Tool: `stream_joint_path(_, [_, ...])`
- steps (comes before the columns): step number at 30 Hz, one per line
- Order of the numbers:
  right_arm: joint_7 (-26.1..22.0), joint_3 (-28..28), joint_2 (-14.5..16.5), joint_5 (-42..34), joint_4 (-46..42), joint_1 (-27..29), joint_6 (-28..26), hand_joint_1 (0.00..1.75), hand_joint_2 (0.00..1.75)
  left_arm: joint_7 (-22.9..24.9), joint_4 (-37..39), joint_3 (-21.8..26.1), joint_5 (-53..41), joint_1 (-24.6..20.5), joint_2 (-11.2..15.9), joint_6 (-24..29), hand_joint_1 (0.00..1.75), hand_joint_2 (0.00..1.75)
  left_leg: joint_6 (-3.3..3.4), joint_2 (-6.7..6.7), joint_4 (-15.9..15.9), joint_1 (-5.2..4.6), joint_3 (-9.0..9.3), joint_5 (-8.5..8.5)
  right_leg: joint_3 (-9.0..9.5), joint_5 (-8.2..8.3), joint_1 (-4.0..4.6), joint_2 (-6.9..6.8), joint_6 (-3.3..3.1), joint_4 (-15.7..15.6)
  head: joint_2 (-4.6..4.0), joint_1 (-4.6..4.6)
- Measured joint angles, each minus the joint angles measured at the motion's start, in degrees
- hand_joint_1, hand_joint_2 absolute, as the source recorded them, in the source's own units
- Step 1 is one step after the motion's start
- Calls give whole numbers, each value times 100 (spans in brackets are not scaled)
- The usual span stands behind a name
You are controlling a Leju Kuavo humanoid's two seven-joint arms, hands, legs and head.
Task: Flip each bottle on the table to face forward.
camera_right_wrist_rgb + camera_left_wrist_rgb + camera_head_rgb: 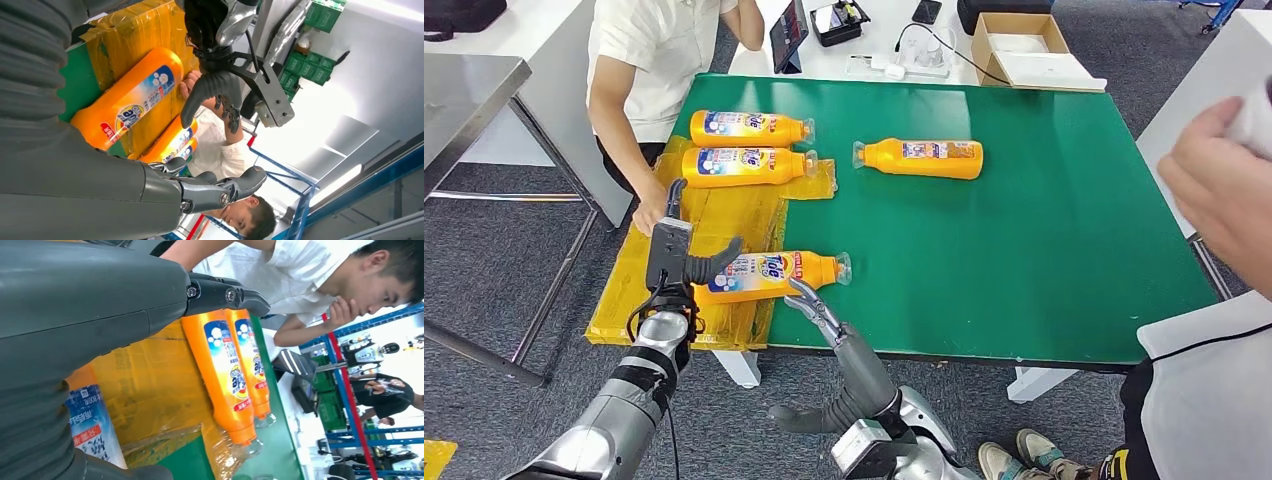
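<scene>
A green-topped table (1044, 250) is set on grey carpet (494, 290). A white desk (879, 45) stands beyond it, bearing a cardboard box (1022, 50). Blue shelving (350, 390) is seen farther off.

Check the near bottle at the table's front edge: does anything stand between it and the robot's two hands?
Nothing visible does. The left hand sits at the near bottle's base and the right hand by its neck.
</scene>
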Motion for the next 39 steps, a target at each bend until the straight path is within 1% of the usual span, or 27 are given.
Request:
stream_joint_path(2, [0, 4, -3, 7, 6, -3, -10, 0, 175, -31, -102, 1, 104, 45, 1, 2, 0, 175, 0, 1, 0, 0, 0, 0, -1, 0, 0, 0, 0, 0, 0, 0])
stream_joint_path(4, [0, 15, -8, 7, 8, -5, -54, 0, 175, -55, -267, 4, 390, 124, -1, -132, 0, 175, 0, 1, 0, 0, 0, 0, -1, 0, 0, 0, 0, 0, 0, 0])
stream_joint_path(9, [-4, 54, -56, -9, -41, 8, -441, 0, 175, 35, -975, 10, 1601, 520, -67, -933, 0, 175, -1, 2, 0, 0, -1, -1, -4, -1, 0, 1, 0, -1, 0, 1])
stream_joint_path(13, [-8, -3, -132, 51, -171, 125, -907, 0, 175, 138, -1667, -8, 2290, 1000, -117, -1402, 0, 175, -1, 4, 0, -1, -1, -3, -6, -1, -1, 2, 0, -3, 0, 0])
stream_joint_path(16, [-9, -55, -220, 54, -279, 201, -981, 0, 175, 181, -2102, -36, 2434, 1309, -139, -1459, 0, 175, -1, 5, 0, -1, -3, -4, -8, -1, -1, 2, 0, -4, 0, 1])
stream_joint_path(21, [-9, -76, -270, 86, -354, 240, -1018, 0, 175, 215, -2428, -66, 2515, 1476, -142, -1457, 0, 175, -2, 5, 0, -1, -1, -3, -8, -1, 0, 2, -1, -2, 0, -1])
stream_joint_path(24, [3, -225, -285, 201, -389, 341, -1322, 0, 175, 147, -2660, -130, 2561, 1647, -136, -1482, 0, 175, -2, 5, 0, -1, 1, -3, -5, -1, 0, 2, 0, -2, 0, -1])
stream_joint_path(27, [83, -749, -395, 506, -450, 592, -1734, 0, 175, -15, -3238, -346, 2279, 2143, -84, -1378, 0, 175, -1, 4, 0, -3, -2, -6, -6, -2, -2, 1, 1, -4, 0, -1])
stream_joint_path(31, [156, -1801, -675, 1062, -397, 881, -1924, 0, 175, -211, -4002, -762, 1491, 2766, 51, -1038, 0, 175, 4, -4, 0, -9, -13, -12, -9, -4, -8, -1, 3, -15, 0, 0])
stream_joint_path(35, [312, -2687, -982, 1713, -50, 913, -1995, 0, 175, -324, -4458, -1119, 944, 3079, 156, -820, 0, 175, 10, -5, 0, -15, -12, -16, -7, -2, -13, -1, 5, -18, 0, 0])
stream_joint_path(39, [608, -3175, -1262, 2243, 375, 770, -1846, 0, 175, -367, -4684, -1334, 708, 3209, 224, -725, 0, 175, 11, -2, 0, -15, -7, -15, -6, 2, -13, 1, 6, -17, 0, -2])
